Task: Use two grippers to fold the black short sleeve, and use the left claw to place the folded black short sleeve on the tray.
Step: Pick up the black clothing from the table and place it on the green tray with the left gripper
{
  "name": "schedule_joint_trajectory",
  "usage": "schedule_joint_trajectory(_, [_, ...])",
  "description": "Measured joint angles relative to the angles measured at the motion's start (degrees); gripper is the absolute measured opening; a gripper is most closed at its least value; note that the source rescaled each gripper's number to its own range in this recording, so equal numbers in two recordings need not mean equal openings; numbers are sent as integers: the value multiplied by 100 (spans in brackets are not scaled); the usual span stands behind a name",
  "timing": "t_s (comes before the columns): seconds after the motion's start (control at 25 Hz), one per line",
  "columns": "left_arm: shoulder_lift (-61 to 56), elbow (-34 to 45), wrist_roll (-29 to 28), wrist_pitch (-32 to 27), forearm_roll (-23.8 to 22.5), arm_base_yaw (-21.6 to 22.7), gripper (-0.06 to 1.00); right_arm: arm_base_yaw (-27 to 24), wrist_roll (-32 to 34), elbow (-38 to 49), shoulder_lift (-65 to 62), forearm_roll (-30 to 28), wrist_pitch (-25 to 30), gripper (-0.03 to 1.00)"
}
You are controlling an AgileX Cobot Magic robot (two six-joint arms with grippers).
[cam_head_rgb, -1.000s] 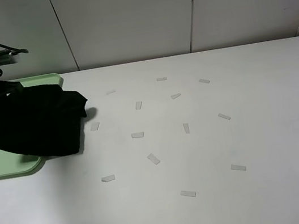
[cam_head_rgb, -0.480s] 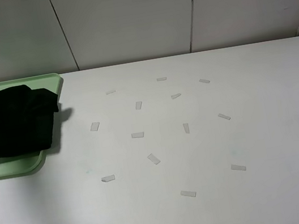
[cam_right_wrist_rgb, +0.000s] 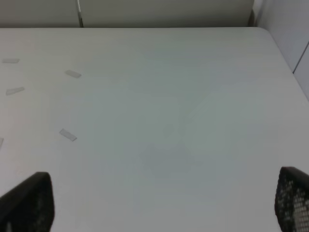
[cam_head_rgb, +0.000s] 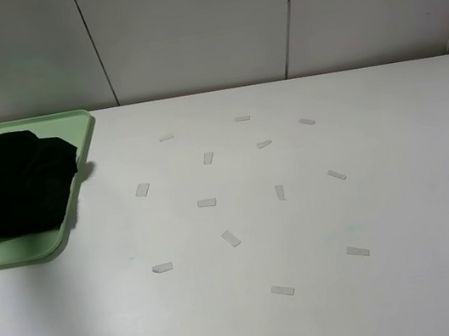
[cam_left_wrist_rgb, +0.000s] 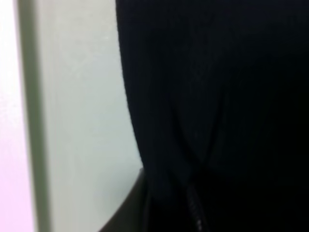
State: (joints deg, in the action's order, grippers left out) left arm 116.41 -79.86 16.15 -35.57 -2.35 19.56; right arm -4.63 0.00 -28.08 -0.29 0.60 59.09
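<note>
Black short sleeve [cam_head_rgb: 12, 186] lengthwise over tray [cam_head_rgb: 14, 250].

There is one green tray [cam_head_rgb: 71, 125], at 9 o'clock on the white table [cam_head_rgb: 370, 213]. There is one black short sleeve [cam_head_rgb: 12, 186], and the left gripper holds it in a bundle over that tray. Thirteen small pale tape bits [cam_head_rgb: 206, 202] lie on the table, spread from the middle out toward 3 o'clock and 6 o'clock. Behind the table, at 12 o'clock, stand three wall panels [cam_head_rgb: 184, 28] with two dark lines between them. The right gripper [cam_right_wrist_rgb: 159, 203] shows two black fingertips [cam_right_wrist_rgb: 26, 203], one on each side, far apart
</note>
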Motion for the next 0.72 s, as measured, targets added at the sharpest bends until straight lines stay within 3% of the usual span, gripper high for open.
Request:
schedule_joint_trajectory(0.44, [0, 0, 0, 94, -441, 0, 10, 0, 0, 0, 0, 0, 0, 100])
schedule_joint_trajectory(0.52, [0, 0, 0, 94, -442, 0, 15, 0, 0, 0, 0, 0, 0, 100])
schedule_joint_trajectory(0.6, [0, 0, -18, 94, -477, 0, 37, 0, 0, 0, 0, 0, 0, 100])
schedule_joint_trajectory(0.68, [0, 0, -29, 117, -511, 6, 73, 0, 0, 0, 0, 0, 0, 100])
schedule_joint_trajectory(0.72, [0, 0, -34, 117, -543, 6, 84, 0, 0, 0, 0, 0, 0, 100])
